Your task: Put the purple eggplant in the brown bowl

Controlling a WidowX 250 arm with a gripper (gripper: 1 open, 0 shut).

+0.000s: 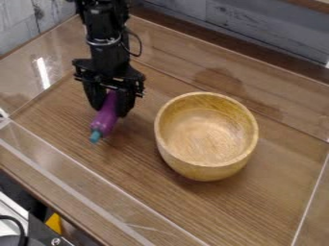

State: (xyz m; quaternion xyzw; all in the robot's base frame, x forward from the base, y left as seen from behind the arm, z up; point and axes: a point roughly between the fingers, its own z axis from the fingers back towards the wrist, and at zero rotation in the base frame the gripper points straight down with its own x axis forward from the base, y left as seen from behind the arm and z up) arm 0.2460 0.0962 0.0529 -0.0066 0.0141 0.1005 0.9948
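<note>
The tool (106,96) was clenched on the purple eggplant (104,118); lifting well meant clearing the bowl's thick rim (249,113).

One eggplant (104,119), one bowl (207,135), one claw (112,93).

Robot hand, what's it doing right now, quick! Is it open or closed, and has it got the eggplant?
Gripper: closed, fingers holding the purple eggplant by its upper end.
</note>
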